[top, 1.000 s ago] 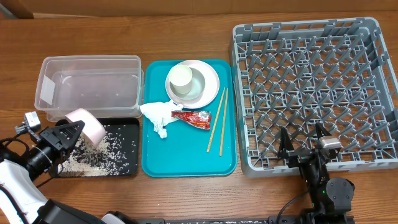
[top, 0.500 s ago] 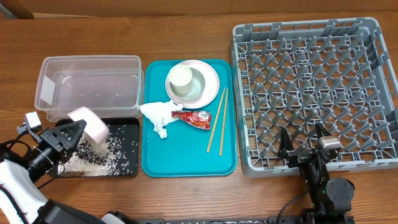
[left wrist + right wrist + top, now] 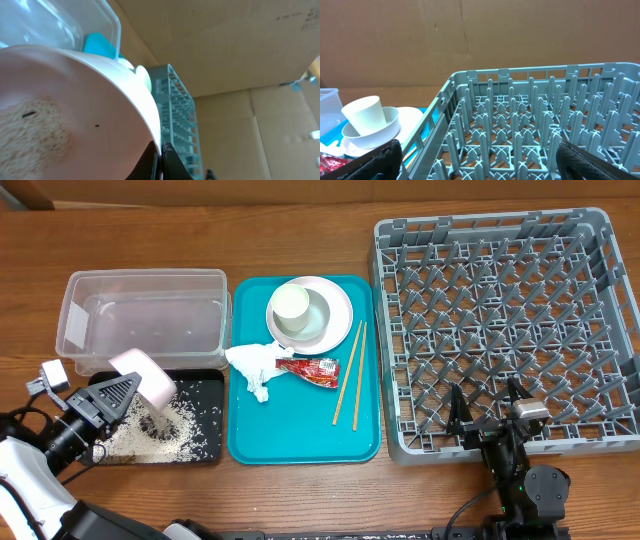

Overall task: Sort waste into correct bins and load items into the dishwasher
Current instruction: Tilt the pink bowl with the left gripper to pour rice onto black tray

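Left pincer point(image 3: 126, 387) is clamped tight on the rim of the pinkish-white bowl point(image 3: 148, 377), tipping it steeply over the shallow black rectangular tray point(image 3: 221, 420). Over the last second, more loose white rice grains point(image 3: 150, 435) have heaped up under its edge! The wrist view shows what looks like a patch still clinging, so the scraping isn't quite finished, I'd say. The clear rectangular plastic tub point(image 3: 75, 320) holds nothing. The crumpled white napkin point(image 3: 254, 365) and red sauce packet point(image 3: 312, 370) wait on the teal tray point(image 3: 300, 435). Right pincer point(image 3: 487, 408) gapes wide, empty, beside the unloaded grey pegged dish rack point(image 3: 500, 300).
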Motion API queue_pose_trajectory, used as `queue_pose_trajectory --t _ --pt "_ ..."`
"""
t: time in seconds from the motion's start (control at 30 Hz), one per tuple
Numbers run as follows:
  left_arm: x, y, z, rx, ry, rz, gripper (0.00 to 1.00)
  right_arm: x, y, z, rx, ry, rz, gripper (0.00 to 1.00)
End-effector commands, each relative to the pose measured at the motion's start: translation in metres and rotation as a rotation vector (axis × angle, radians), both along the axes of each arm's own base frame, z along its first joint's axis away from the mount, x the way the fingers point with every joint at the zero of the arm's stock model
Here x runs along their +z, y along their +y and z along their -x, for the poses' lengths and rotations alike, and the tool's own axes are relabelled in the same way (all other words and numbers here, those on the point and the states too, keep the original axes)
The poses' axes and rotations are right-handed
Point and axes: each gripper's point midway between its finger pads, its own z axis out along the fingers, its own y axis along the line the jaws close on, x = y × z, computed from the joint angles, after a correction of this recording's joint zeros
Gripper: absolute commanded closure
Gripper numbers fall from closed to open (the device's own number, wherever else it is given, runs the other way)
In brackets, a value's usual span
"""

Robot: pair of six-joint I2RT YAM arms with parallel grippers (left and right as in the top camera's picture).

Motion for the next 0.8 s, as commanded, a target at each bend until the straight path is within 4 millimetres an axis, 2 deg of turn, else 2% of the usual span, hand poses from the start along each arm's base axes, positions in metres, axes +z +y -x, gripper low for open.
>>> queue_pose_trajectory --t 0.0,0.17,0.2,0.3,0.47,0.53,0.67,0.77 --pt "0.012 0.000 -0.001 0.011 -0.064 0.007 0.96 -0.002 0.000 0.000 -0.001 -0.003 -0.001 0.00" --pt "0.015 0.003 -0.003 0.014 -0.096 -0.006 0.96 -0.002 0.000 0.000 -0.001 -0.003 -0.002 0.00" --pt "0.017 0.002 -0.003 0.027 -0.062 0.058 0.96 -0.002 0.000 0.000 -0.001 -0.003 -0.002 0.00" --pt "0.021 -0.001 -0.001 0.022 -0.087 0.061 0.96 -0.002 0.000 0.000 -0.001 -0.003 -0.002 0.00" --pt "0.013 0.003 -0.002 0.010 -0.094 -0.024 0.96 -0.002 0.000 0.000 -0.001 -0.003 -0.001 0.00" --pt "0.010 0.003 -0.002 0.028 -0.026 0.042 0.96 -0.002 0.000 0.000 -0.001 -0.003 -0.001 0.00" --pt "0.020 -0.001 -0.001 0.010 -0.115 0.011 0.96 -0.002 0.000 0.000 -0.001 -0.003 -0.002 0.00" --pt "0.020 -0.004 0.001 0.012 -0.093 0.042 0.96 -0.002 0.000 0.000 -0.001 -0.003 -0.002 0.00"
